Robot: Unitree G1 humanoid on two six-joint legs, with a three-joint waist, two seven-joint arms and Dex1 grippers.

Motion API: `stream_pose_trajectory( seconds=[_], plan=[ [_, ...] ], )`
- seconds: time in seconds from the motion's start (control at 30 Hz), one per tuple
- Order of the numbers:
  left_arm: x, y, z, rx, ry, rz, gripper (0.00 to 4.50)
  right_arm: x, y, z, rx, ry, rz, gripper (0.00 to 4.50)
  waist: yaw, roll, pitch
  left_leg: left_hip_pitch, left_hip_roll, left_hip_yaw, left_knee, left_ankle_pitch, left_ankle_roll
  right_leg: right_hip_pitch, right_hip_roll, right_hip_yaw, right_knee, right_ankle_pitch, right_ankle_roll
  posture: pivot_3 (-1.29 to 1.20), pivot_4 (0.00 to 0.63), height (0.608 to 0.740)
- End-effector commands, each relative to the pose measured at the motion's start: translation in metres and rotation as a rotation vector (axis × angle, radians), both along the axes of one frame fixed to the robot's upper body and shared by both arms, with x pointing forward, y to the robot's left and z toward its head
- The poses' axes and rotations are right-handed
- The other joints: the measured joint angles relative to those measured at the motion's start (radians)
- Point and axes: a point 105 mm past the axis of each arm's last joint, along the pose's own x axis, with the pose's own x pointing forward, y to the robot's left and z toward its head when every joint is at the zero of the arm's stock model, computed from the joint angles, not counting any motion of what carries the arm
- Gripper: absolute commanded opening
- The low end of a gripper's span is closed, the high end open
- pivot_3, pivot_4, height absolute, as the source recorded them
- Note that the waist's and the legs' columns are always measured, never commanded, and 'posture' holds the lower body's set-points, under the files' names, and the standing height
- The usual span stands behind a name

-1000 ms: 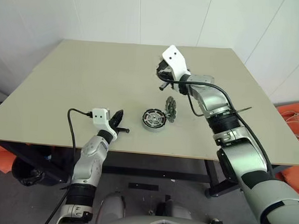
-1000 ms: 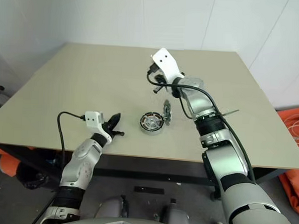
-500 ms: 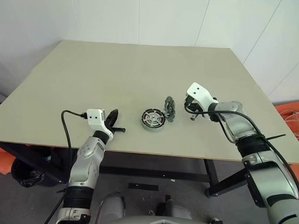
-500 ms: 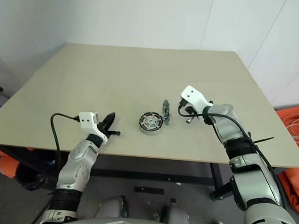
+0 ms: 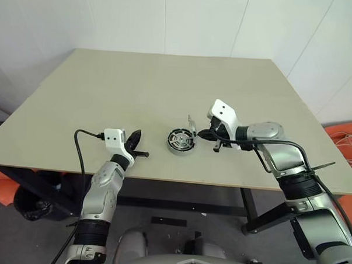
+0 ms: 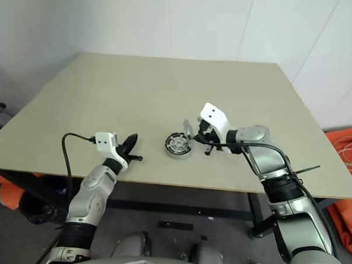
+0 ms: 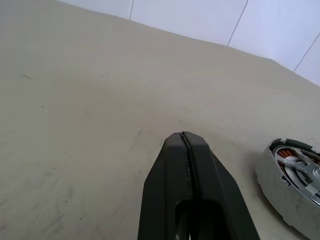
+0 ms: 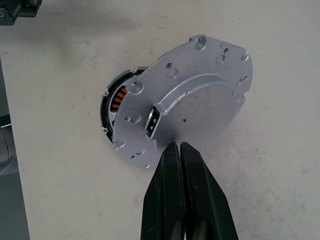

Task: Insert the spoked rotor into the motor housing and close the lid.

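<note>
The right claw (image 8: 179, 150), its two black fingers pressed together and gripping nothing, sits with its tips at the lower edge of the lid's (image 8: 185, 102) outer face. That lid is a single round silver-grey plate, tilted partway over the motor housing (image 8: 114, 107); its back shows several small holes, a curved raised ridge and a small rectangular socket. Copper-coloured windings show in the gap at the housing's rim beneath it. From the head views, the right claw (image 5: 203, 134) lies low over the counter (image 5: 125, 89), just beside the housing (image 5: 181, 140) on its right side, with the lid (image 5: 191, 125) standing up between them.

One housing stands on the counter, a shallow round grey cup. Inside it lies one spoked rotor (image 7: 303, 172), its pale broad spokes visible over the copper windings in the left wrist view.

The left claw (image 7: 185, 141) also has its fingers shut together, holding nothing. It hovers over bare counter near the front edge, well to the left of the housing (image 7: 284, 187) and pointing towards the back of the counter.

The counter is a plain beige board carrying one housing, one rotor and one lid.
</note>
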Motion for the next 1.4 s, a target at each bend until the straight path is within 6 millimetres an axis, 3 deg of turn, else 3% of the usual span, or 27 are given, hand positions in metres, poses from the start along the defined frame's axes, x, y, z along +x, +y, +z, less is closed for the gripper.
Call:
stream_pose_trajectory(
  seconds=[0.03, 0.67, 1.13, 1.23, 1.4],
  plan=[
    [0.002, 0.001, 0.017, 0.002, -0.06, -0.005, 0.0, 0.001, 0.012, 0.013, 0.049, -0.037, 0.018, 0.01, 0.0, 0.0, 0.0, 0.0, 0.0, 0.0, 0.0, 0.0, 0.0, 0.0, 0.0, 0.0, 0.0, 0.0, 0.001, 0.0, 0.0, 0.74],
    [0.003, -0.002, 0.019, 0.005, -0.064, -0.021, 0.0, 0.004, 0.056, -0.015, 0.121, 0.002, -0.025, 0.01, 0.0, 0.0, 0.0, 0.0, 0.0, 0.0, -0.001, 0.0, 0.0, 0.0, 0.0, 0.0, 0.0, 0.0, 0.0, 0.0, 0.0, 0.74],
    [0.003, -0.003, 0.019, 0.006, -0.068, -0.026, 0.0, 0.003, 0.055, -0.035, 0.134, 0.072, -0.066, 0.01, 0.0, 0.0, 0.0, 0.001, 0.0, 0.0, -0.001, 0.0, -0.001, 0.001, 0.0, 0.0, -0.001, -0.002, 0.004, 0.0, 0.0, 0.74],
    [0.003, -0.003, 0.019, 0.006, -0.067, -0.024, 0.0, 0.003, 0.058, -0.024, 0.175, 0.049, -0.047, 0.62, 0.0, 0.0, 0.0, 0.001, 0.0, 0.0, -0.001, 0.0, -0.001, 0.001, 0.0, 0.0, -0.001, -0.002, 0.004, 0.0, 0.0, 0.74],
    [0.002, -0.003, 0.019, 0.005, -0.065, -0.025, 0.0, 0.005, 0.06, -0.006, 0.21, -0.002, -0.027, 2.26, 0.0, 0.0, 0.0, 0.001, 0.0, 0.0, -0.001, 0.0, -0.001, 0.001, 0.0, 0.0, -0.001, -0.003, 0.005, 0.0, 0.0, 0.74]
  ],
)
